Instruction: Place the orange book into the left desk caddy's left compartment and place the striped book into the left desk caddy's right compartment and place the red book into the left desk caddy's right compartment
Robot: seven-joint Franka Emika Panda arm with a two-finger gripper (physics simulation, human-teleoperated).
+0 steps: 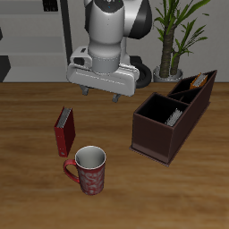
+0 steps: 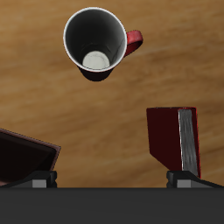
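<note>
Table (image 1: 27, 125): wooden. Left desk caddy (image 1: 165, 134): 3 sections; striped book (image 1: 172, 111) in front compartment (image 1: 161, 112), orange book (image 1: 199, 82) in far back compartment (image 1: 192, 87). Gripper (image 1: 100, 93): raised, empty; finger spread cannot be told. Red book (image 1: 63, 131): upright, beside red patterned mug (image 1: 88, 170), unobstructed.

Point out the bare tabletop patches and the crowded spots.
Bare wood lies between the red book and the left desk caddy, and along the table's front edge beside the mug. Crowded: mug and red book stand close; the caddy already holds books.
</note>
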